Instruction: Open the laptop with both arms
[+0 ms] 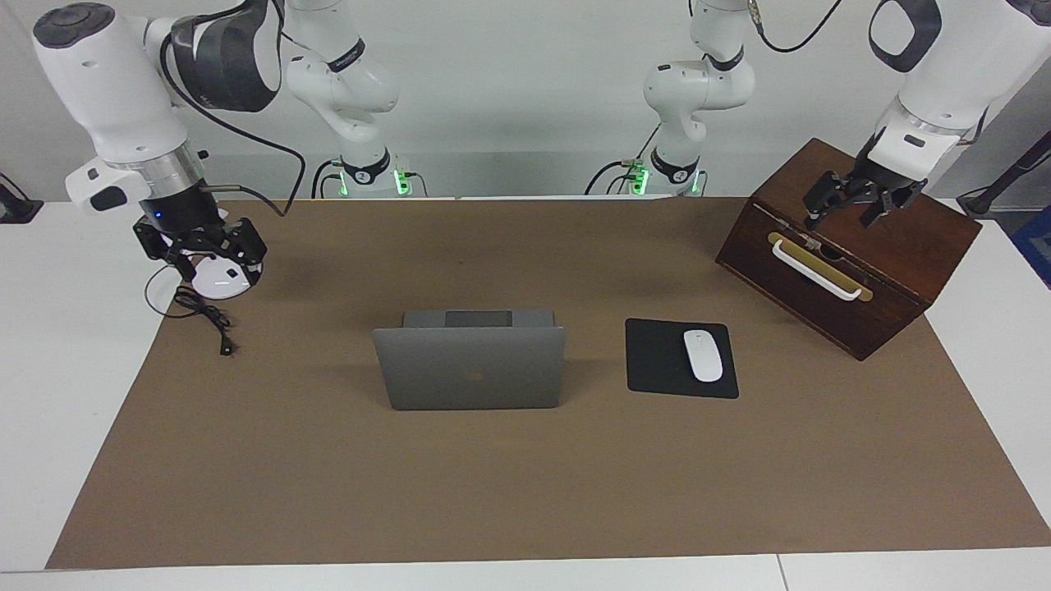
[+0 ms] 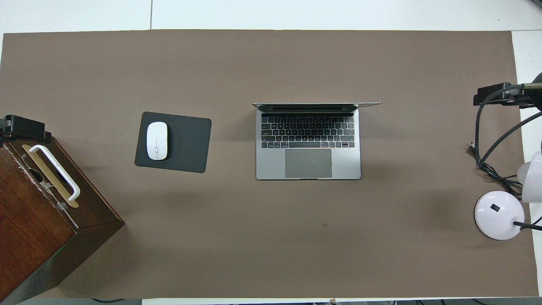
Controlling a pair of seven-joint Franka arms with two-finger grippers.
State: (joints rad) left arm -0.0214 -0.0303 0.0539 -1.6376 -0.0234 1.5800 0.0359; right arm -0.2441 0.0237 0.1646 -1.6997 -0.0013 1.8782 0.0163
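The silver-grey laptop (image 1: 472, 369) stands open at the middle of the brown mat, its lid upright with the logo side showing in the facing view. The overhead view shows the laptop's keyboard and trackpad (image 2: 308, 156). My left gripper (image 1: 842, 215) hangs open over the top of the wooden box at the left arm's end of the table, holding nothing. Its tip (image 2: 23, 127) shows in the overhead view. My right gripper (image 1: 201, 250) hangs beyond a white round lamp base at the right arm's end, well away from the laptop. Its tip (image 2: 495, 93) also shows from above.
A dark wooden box (image 1: 854, 279) with a white handle (image 1: 817, 269) sits at the left arm's end. A black mouse pad (image 1: 657, 361) with a white mouse (image 1: 703, 355) lies between box and laptop. A white lamp base (image 1: 218, 283) and black cable (image 1: 205, 316) lie at the right arm's end.
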